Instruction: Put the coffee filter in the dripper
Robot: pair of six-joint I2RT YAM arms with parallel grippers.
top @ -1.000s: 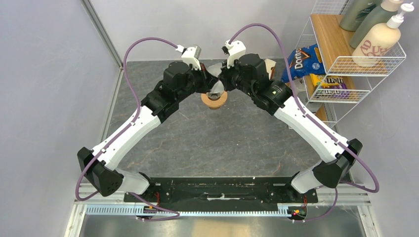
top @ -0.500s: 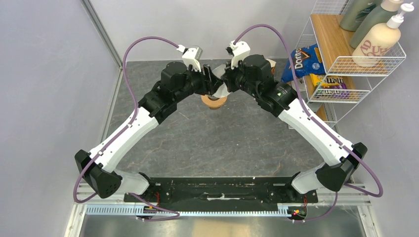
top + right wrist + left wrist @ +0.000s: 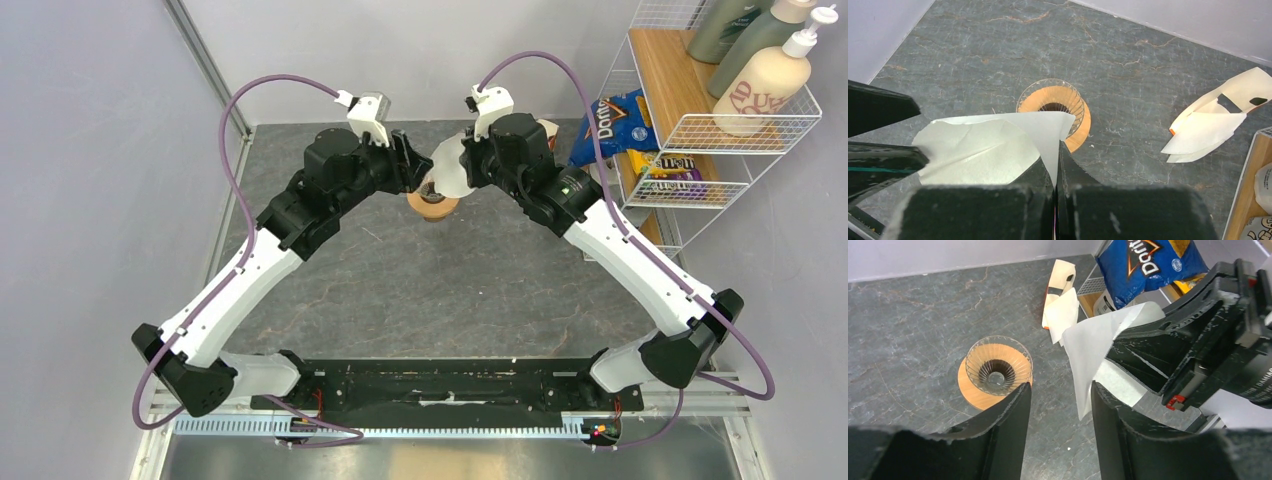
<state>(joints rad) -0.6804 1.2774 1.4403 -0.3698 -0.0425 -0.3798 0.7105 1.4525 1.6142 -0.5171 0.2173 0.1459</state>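
Grey stone-patterned table [image 3: 1148, 60] is carrying the dripper [image 3: 998, 371], which is standing upright, mouth up. The right gripper [image 3: 1057, 160] is pinching the coffee filter [image 3: 993, 145] by one edge, jaws closed on the paper, and holding it aloft. In the right wrist view, the dripper is sitting just beyond and below the paper. The left gripper [image 3: 1060, 390] is standing parted and empty beside the paper. Judgement: the right arm is better placed to lower the filter.
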